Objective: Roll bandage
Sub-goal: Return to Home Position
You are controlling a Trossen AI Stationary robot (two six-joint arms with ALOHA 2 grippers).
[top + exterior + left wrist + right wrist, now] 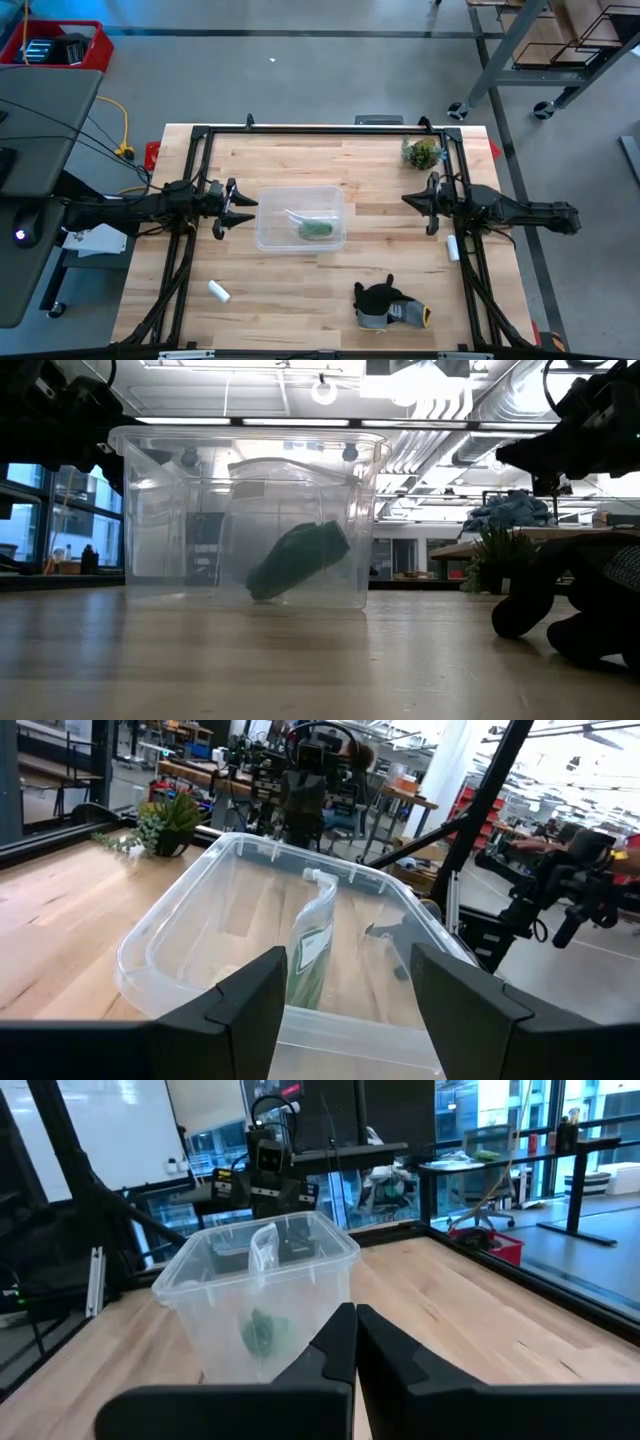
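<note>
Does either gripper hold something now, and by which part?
Nothing is held. The left gripper is open beside the bin; the right gripper is shut and empty.

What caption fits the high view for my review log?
Green bandage lies in the clear bin mid-table; left gripper open beside it, right gripper shut farther off.

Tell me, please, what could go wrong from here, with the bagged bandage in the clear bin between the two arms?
1. The open left gripper sits close beside the bin; any forward drift might shove it.
2. The zip bag holding the bandage leans upright, its top near the rim, so a jolt could tip it.
3. The white cylinder lies by the right arm, beside the shut right gripper, and might get knocked.
</note>
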